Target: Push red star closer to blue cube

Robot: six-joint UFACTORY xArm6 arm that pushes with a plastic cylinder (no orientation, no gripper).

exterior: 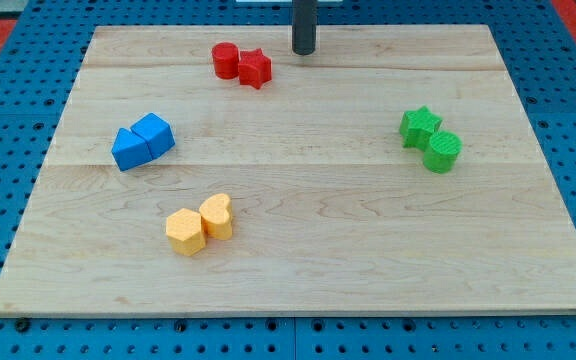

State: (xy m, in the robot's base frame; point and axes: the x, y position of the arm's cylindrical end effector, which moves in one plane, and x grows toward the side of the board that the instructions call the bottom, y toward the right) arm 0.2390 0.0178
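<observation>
The red star (256, 68) lies near the view's top, left of centre, touching a red cylinder (226, 60) on its left. The blue cube (154, 134) sits at the view's left, touching a second blue block (128, 150) on its lower left. My tip (303, 50) stands on the board at the view's top, a short way to the right of the red star and apart from it. The blue cube is well below and to the left of the red star.
A green star (420, 126) and a green cylinder (443, 152) touch at the view's right. A yellow hexagonal block (185, 232) and a yellow heart-like block (217, 215) touch at the lower left. The wooden board (298, 270) lies on blue pegboard.
</observation>
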